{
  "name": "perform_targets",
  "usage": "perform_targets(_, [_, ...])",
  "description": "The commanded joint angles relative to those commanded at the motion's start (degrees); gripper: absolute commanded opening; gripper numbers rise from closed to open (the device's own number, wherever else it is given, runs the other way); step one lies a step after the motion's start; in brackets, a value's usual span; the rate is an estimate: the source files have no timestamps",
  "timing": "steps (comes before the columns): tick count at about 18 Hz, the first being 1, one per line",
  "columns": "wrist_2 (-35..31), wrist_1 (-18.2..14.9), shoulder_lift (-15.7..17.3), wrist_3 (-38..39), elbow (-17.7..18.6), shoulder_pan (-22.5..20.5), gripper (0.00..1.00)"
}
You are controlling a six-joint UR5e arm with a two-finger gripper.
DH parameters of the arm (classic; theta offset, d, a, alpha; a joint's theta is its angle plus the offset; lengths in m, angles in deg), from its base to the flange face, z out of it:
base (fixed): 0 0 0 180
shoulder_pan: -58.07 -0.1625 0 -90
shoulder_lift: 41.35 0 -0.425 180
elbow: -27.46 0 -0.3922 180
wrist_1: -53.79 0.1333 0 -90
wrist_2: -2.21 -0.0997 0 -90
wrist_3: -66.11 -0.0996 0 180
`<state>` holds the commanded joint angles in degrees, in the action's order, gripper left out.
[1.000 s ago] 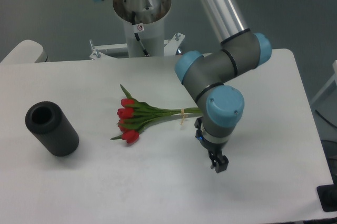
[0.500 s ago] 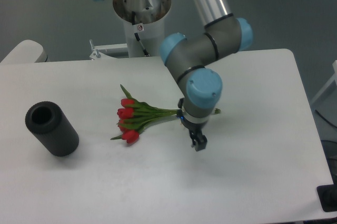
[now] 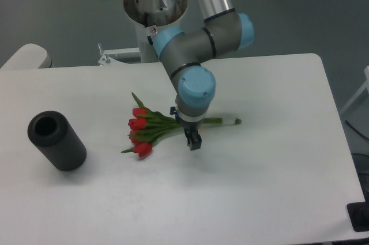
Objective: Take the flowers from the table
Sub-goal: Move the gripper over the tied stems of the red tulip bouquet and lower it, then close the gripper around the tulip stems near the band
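Observation:
The flowers (image 3: 147, 129), red tulips with green leaves, lie flat on the white table (image 3: 277, 187) with their heads to the left and their stems running right to a tip near the table's middle. My gripper (image 3: 194, 143) hangs over the stems just right of the leaves, its dark fingers pointing down at the near side of the stems. The wrist hides the stems' middle part. I cannot tell whether the fingers are apart, and nothing shows held between them.
A black cylinder (image 3: 56, 140) stands upright at the table's left. The arm's base column (image 3: 154, 20) stands behind the table's far edge. A dark object (image 3: 358, 217) sits by the table's front right corner.
The arm has swung left across the table, carrying the gripper from in front of the stem ends to above the stems near the leaves. The flowers and cylinder have not moved.

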<state>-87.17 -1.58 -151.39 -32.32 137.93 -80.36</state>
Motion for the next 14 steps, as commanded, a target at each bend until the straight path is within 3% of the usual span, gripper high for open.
perform_targets(4, [0.00, 0.27, -0.09, 0.26, 0.53, 0.09, 0.99])
perform_targets(8, [0.00, 1.14, -0.18, 0.97, 0.53, 0.18, 0.52])
perform_targets(11, [-0.09, 2.46, -0.18, 1.84, 0.36, 0.18, 0.37])
perform_targets(14, [-0.09, 2.55, -0.26, 2.02, 0.09, 0.18, 0.35])
